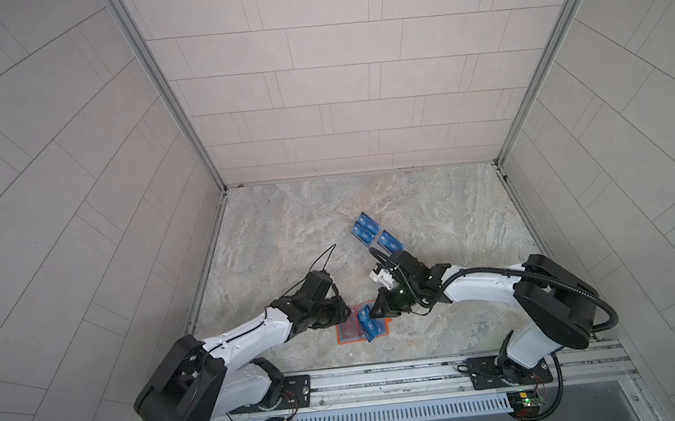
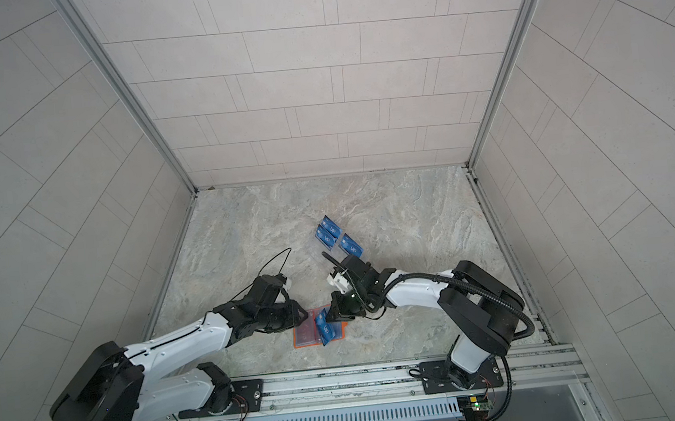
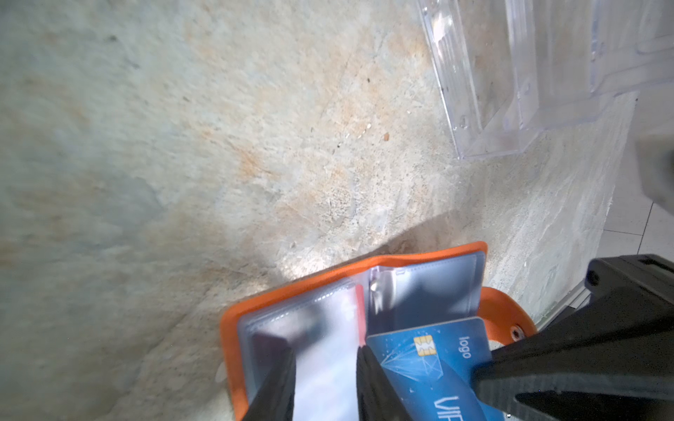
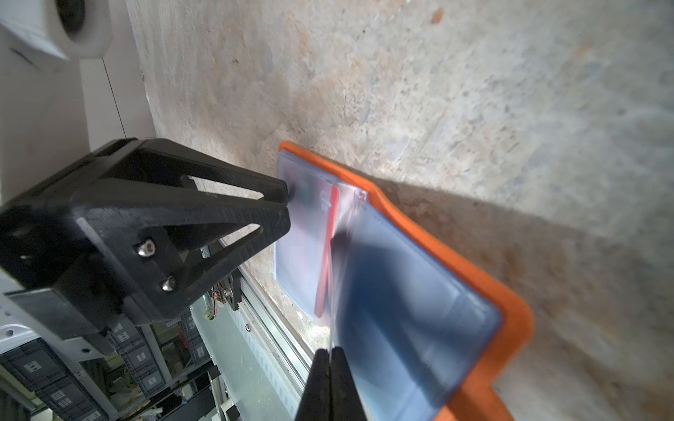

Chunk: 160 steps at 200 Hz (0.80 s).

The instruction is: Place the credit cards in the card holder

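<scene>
Two tools are at work over one card holder (image 4: 510, 342), which lies open like a book on the stone-patterned surface (image 1: 287, 232), near its front edge. The holder has a soft orange cover with rounded corners, one rounded tab (image 3: 507, 310) with a small metal snap, and glossy clear plastic sleeves inside.

Five cards can be counted: four blue and one red. One blue card (image 3: 437, 357), a thin stiff rectangle with a gold chip and white lettering, is pinched along its edge by the right tool (image 4: 330, 353), whose black fingers are pressed flat together on it. It is tilted over the holder's right-hand page, with its chip end toward the back edge. The one red card (image 4: 328, 237) sits inside a sleeve on the left-hand page and shows as a narrow red strip beside the fold.

The left tool (image 3: 326, 353) has its two black wedge-shaped fingers partly apart, their tips on the left-hand sleeve, clamping nothing.

The other three blue cards (image 1: 365, 220) (image 1: 364, 234) (image 1: 389, 242) stand in one clear stepped plastic rack (image 3: 492, 91), farther back on the surface and well apart from the holder.
</scene>
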### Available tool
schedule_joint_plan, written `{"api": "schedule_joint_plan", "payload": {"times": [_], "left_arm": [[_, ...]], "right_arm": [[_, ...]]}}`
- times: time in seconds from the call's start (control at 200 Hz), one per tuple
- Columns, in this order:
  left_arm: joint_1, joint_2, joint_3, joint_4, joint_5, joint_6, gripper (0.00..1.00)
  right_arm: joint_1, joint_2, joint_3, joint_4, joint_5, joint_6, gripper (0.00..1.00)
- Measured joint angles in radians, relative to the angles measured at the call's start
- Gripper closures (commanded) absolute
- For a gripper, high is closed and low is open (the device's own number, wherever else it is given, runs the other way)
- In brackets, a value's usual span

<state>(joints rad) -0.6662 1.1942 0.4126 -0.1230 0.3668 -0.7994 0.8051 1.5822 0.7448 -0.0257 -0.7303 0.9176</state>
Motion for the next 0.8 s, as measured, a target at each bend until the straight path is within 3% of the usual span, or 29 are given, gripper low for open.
{"api": "schedule_joint_plan", "payload": {"times": [0.801], "left_arm": [[-0.002, 0.0, -0.002, 0.003, -0.002, 0.0, 0.67]], "right_arm": [[0.008, 0.022, 0.006, 0.002, -0.012, 0.0, 1.0]]}}
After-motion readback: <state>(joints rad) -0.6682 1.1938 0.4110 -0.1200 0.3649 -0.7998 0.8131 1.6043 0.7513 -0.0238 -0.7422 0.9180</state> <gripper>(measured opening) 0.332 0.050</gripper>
